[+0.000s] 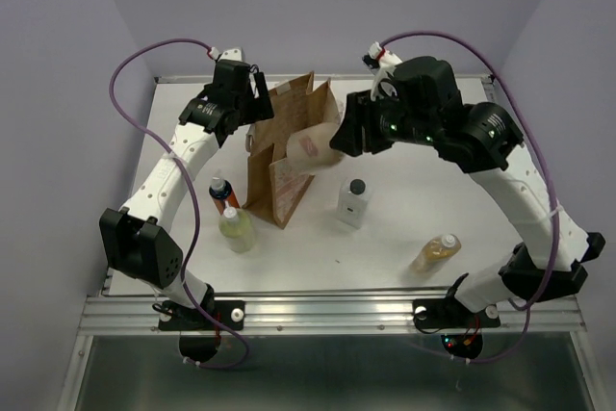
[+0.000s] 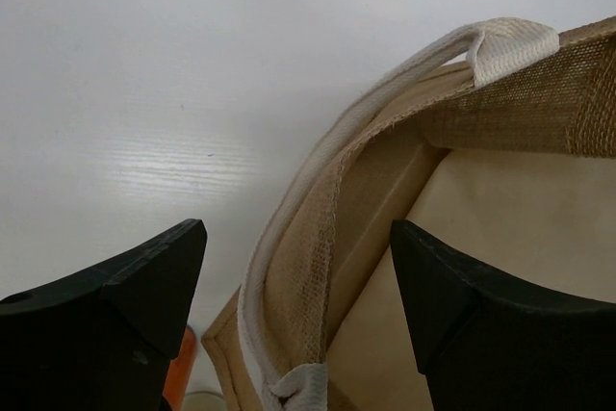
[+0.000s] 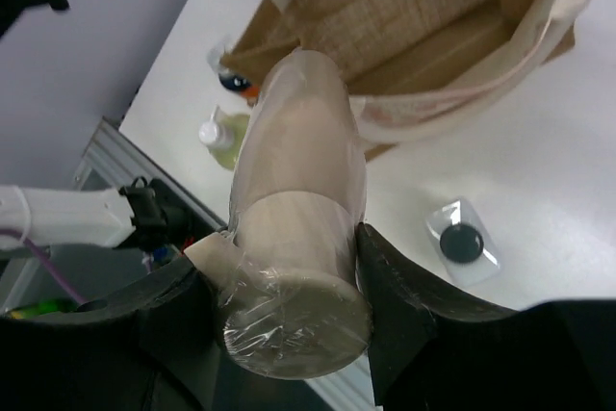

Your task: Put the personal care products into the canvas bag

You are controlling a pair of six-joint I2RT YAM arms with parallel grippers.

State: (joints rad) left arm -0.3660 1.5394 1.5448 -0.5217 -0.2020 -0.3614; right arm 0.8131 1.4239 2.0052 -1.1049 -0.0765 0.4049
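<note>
Currently: step in hand, brown-tan bottle to bag; none of five judged bagged
- Right gripper [image 3: 289, 271]: clenched on the brown-tan bottle [image 3: 298, 141], film-wrapped, tilted, nose at the mouth of the canvas bag [image 1: 274, 170], not yet inside
- Bag: upright, left of centre, toward the far edge
- Left gripper [image 2: 298, 233]: released, jaws straddling rim and cream strap [image 2: 318, 170]
- Orange bottle [image 1: 222, 190], yellow-green bottle [image 1: 237, 230]: beside bag, left-edge side
- White square bottle [image 1: 353, 203]: mid-table
- Amber bottle [image 1: 435, 253]: standing toward near right corner
- Next calls for: carry over opening, lower, let go

The canvas bag [image 1: 265, 172] is tan, its handles [image 2: 505, 45] cream.
</note>
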